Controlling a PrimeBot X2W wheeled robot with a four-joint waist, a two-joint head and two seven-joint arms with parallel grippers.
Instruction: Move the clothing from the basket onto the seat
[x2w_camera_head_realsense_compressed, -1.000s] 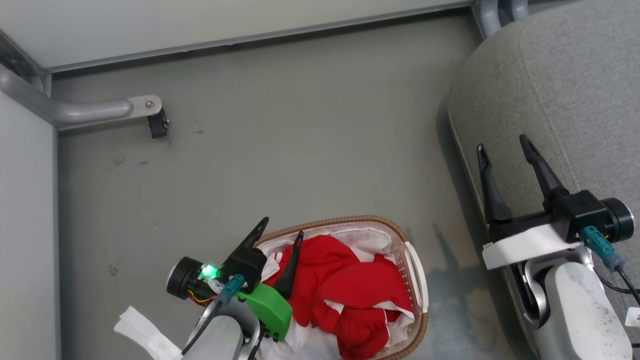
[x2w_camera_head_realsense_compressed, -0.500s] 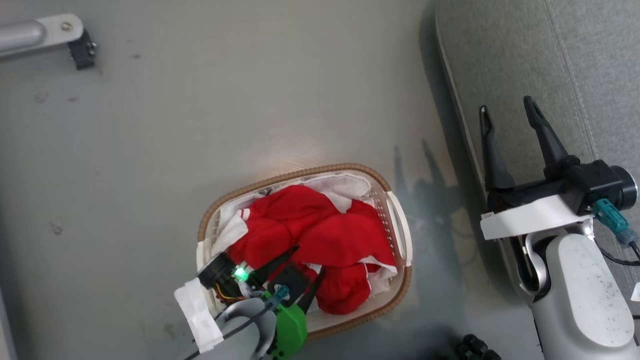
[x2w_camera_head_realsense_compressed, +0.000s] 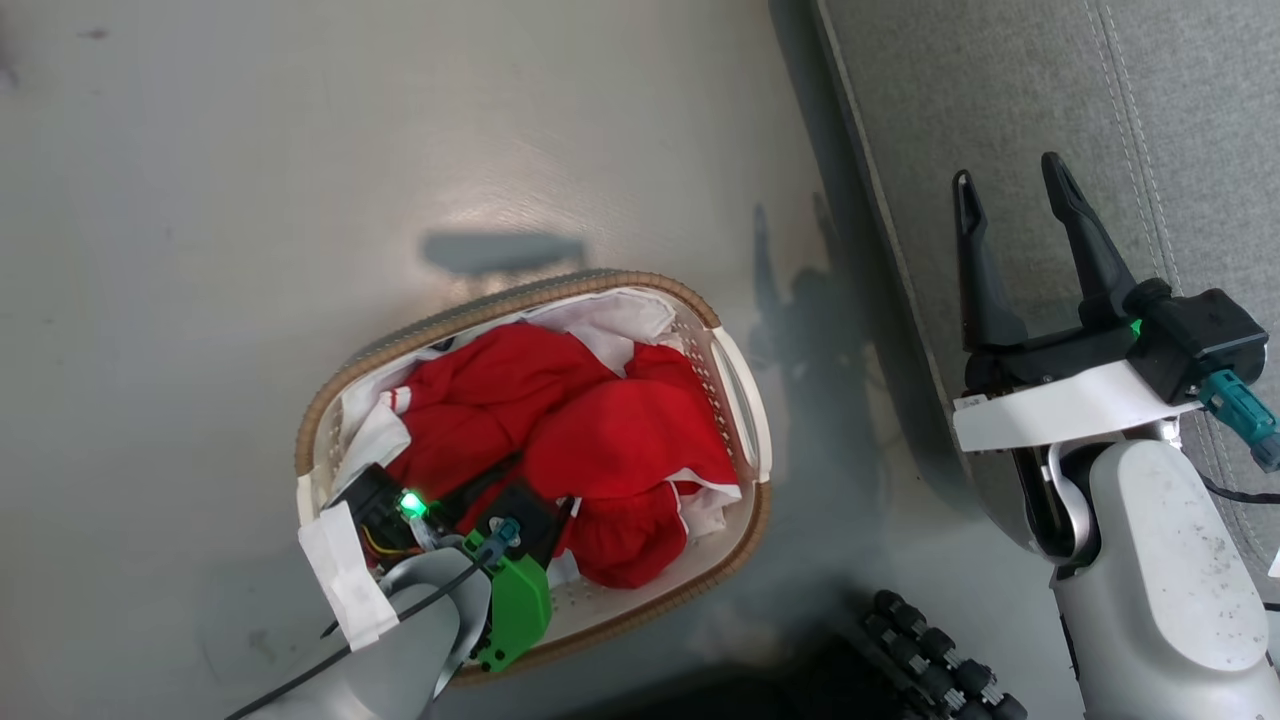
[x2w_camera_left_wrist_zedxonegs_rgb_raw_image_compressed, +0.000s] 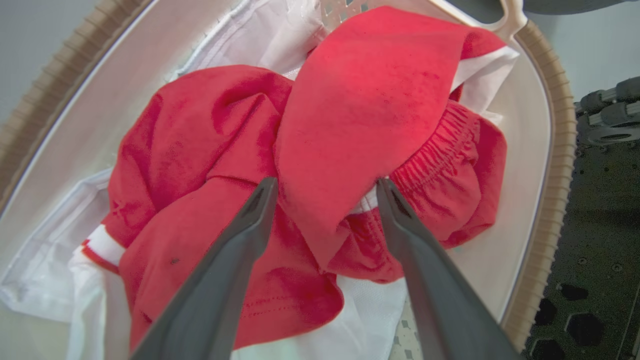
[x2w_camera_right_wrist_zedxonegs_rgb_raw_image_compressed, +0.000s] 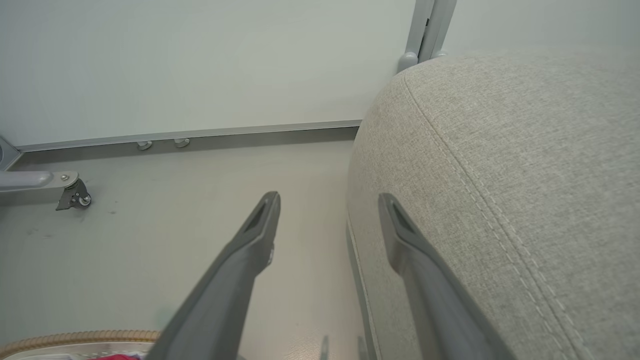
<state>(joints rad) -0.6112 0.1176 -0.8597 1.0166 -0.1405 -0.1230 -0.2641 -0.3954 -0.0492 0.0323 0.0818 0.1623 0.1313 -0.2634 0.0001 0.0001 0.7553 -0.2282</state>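
Head view, items listed by size.

1. Floor (x2w_camera_head_realsense_compressed: 250, 200): pale grey, across the left and centre of the frame.
2. Seat (x2w_camera_head_realsense_compressed: 1000, 90): grey woven cushion with a stitched seam, upper right of the frame, well apart from the clothing.
3. Basket (x2w_camera_head_realsense_compressed: 752, 425): oval, white, perforated, with a brown woven rim. It stands on the floor at lower centre, near the seat's edge but not touching it.
4. Clothing (x2w_camera_head_realsense_compressed: 610, 440): red garments with white trim, heaped inside the basket over a white liner sheet (x2w_camera_head_realsense_compressed: 610, 315).
5. Right gripper (x2w_camera_head_realsense_compressed: 1006, 172): I see its fingers spread wide with nothing between them, over the seat's edge at right of the frame.
6. Left gripper (x2w_camera_left_wrist_zedxonegs_rgb_raw_image_compressed: 326, 182): down in the basket. In my left wrist view the fingers stand apart, straddling a fold of red fabric, not clamped on it.
7. Caster (x2w_camera_right_wrist_zedxonegs_rgb_raw_image_compressed: 75, 199): small, on a grey bracket, at the left of the right wrist view.
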